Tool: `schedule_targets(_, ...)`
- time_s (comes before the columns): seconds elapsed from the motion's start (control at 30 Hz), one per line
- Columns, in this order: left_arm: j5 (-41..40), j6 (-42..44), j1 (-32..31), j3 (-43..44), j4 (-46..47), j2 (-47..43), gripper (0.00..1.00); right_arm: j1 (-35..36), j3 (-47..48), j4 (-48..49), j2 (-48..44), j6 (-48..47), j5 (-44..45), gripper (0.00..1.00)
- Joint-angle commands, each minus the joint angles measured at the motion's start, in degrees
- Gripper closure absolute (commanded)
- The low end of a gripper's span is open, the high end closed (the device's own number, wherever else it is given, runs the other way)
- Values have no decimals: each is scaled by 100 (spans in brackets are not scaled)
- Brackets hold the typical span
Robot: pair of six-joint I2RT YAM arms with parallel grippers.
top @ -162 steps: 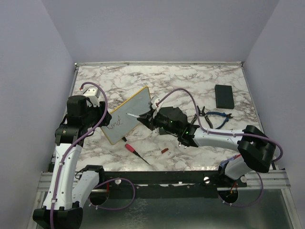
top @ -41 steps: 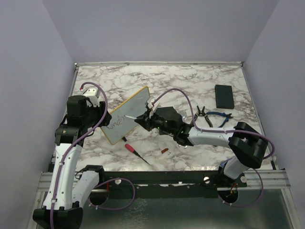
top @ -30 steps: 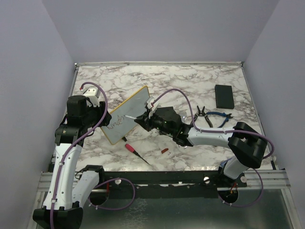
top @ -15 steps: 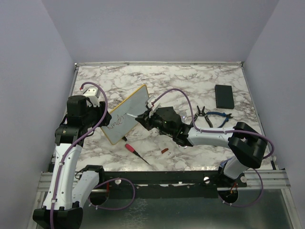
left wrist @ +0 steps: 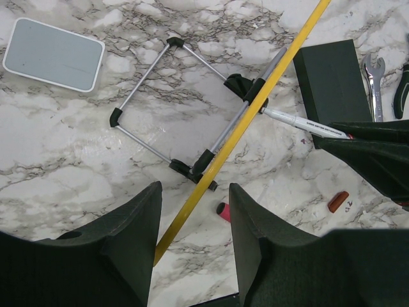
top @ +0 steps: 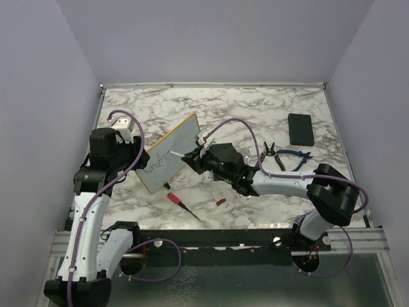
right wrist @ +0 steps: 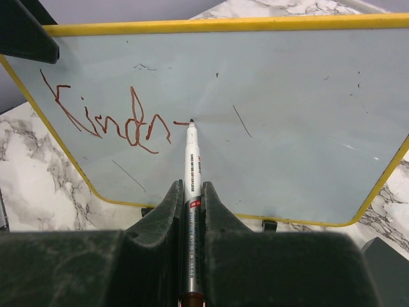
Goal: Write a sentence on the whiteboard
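Observation:
The whiteboard (top: 172,148) with a thin yellow frame leans tilted on a wire stand (left wrist: 192,96). It fills the right wrist view (right wrist: 287,109). One line of red-brown cursive handwriting (right wrist: 108,118) runs across its left half and is also faint in the top view (top: 155,166). My right gripper (top: 193,157) (right wrist: 190,192) is shut on a white marker (right wrist: 192,160), whose tip touches the board just right of the writing. My left gripper (top: 138,162) (left wrist: 195,188) is open, with the board's yellow edge (left wrist: 255,96) running between its fingers at the board's left corner.
A red-handled screwdriver (top: 182,203) and a red cap (top: 220,202) lie in front of the board. Blue pliers (top: 291,158) and a black slab (top: 300,128) are at the right. A small grey pad with a white rim (left wrist: 54,54) lies behind the board.
My right gripper has shifted slightly left and toward the board with the marker, and the writing has gained a short stroke. The left arm and the board have not moved.

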Motion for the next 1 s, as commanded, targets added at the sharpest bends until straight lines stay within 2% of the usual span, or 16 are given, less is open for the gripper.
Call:
schedule_targets(0.0,120,-11,-35,-34,-108,-82,53,-10,180,131,-128,-65,-67,99)
schedule_targets(0.33,120,-11,-35,-45,-115,-78,53,7,195,186,-71,-8,-368,99)
schedule_targets(0.97,127,-11,-33,-42,-112,-68,53,100,178,-55,201,-16,-410,99)
